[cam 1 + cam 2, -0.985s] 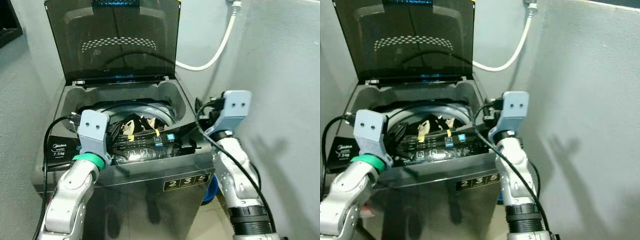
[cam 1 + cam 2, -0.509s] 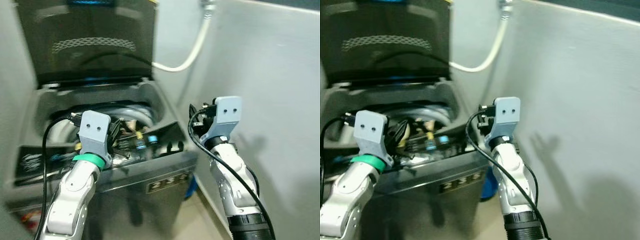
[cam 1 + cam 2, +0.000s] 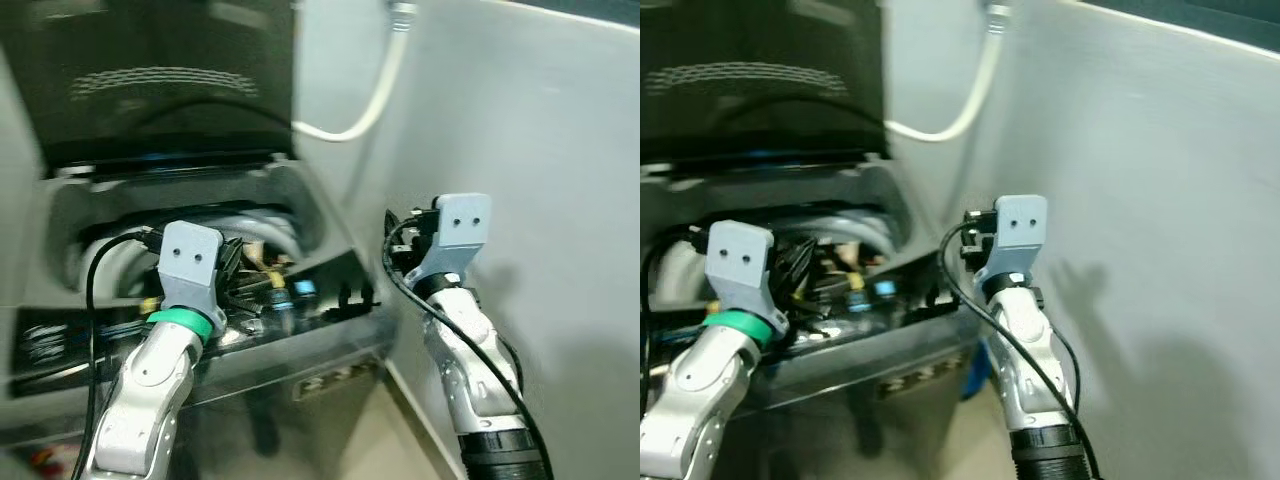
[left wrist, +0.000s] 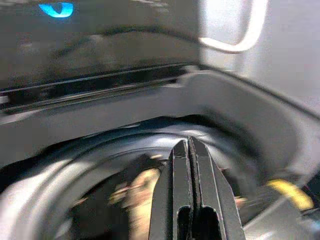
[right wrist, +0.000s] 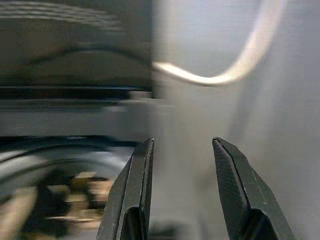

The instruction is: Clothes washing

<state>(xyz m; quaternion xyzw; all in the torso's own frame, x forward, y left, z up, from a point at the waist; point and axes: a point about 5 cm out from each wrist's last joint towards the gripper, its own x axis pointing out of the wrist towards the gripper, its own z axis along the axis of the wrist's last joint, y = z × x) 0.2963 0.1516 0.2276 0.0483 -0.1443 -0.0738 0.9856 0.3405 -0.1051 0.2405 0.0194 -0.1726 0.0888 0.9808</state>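
A grey top-loading washing machine (image 3: 300,350) stands with its dark lid (image 3: 160,80) raised. Dark and tan clothes (image 4: 132,192) lie in the steel drum (image 4: 75,165). My left gripper (image 4: 188,142) hangs over the drum's front rim with its fingers pressed together and nothing between them; it is also seen at the machine's front (image 3: 232,268). My right gripper (image 5: 182,142) is open and empty, held beside the machine's right front corner, close to the wall. The views are blurred.
A white hose (image 3: 372,100) curves down the back wall behind the lid. A pale wall (image 3: 560,200) runs close along the machine's right side, leaving a narrow gap. Something blue (image 3: 978,365) sits low in that gap. The control panel (image 3: 300,295) lines the front rim.
The whole picture has slid left and blurred, so the camera has turned right. Both arms keep much the same pose; the right gripper now sits off the machine's right side.
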